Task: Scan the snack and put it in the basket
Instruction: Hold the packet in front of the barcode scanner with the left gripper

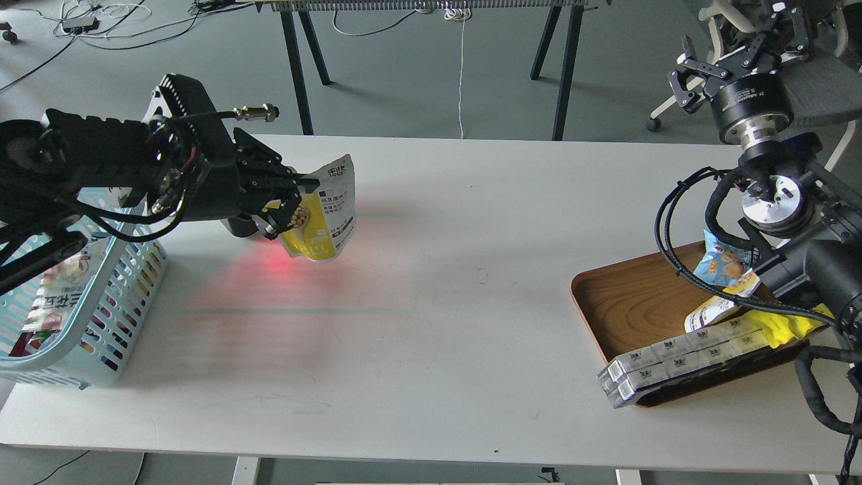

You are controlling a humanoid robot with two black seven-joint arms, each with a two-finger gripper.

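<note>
Left hand (291, 202) holding snack (323, 214) over red light on worktop (438, 269); scanning looking underway; dropping into basket (94, 350) not yet done; right hand (731, 57) hanging wide, holding nothing.

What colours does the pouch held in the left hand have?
The snack pouch is white at its top and yellow at its bottom, as the head view shows.

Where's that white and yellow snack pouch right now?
In the head view, the snack pouch hangs above the white table, clamped in the left gripper, just right of the light blue basket, with a red glow beneath it.
</note>
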